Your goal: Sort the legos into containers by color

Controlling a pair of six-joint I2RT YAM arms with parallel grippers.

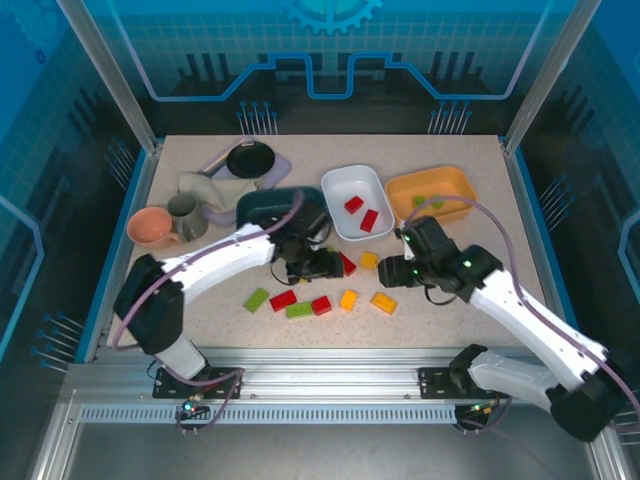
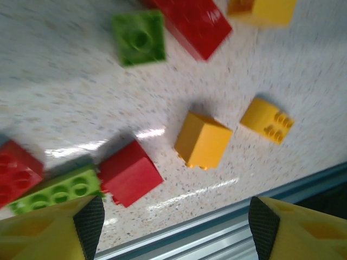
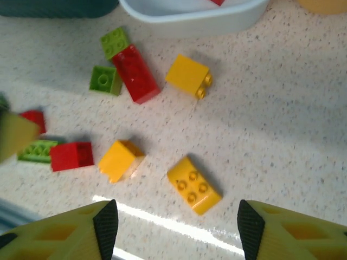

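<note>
Left pincer [image 2: 176, 219] and right pincer [image 3: 176, 225] both open, empty, nose to nose.
Loose legos [image 1: 348, 298] lie on the surface [image 1: 420, 325] between them; red brick [image 2: 130, 173] touches green brick [image 2: 54, 190], so I could pinch both colours together, or clash the arms.

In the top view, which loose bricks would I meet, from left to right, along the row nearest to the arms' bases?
green brick → red brick → second green brick → second red brick → yellow brick → second yellow brick
</note>
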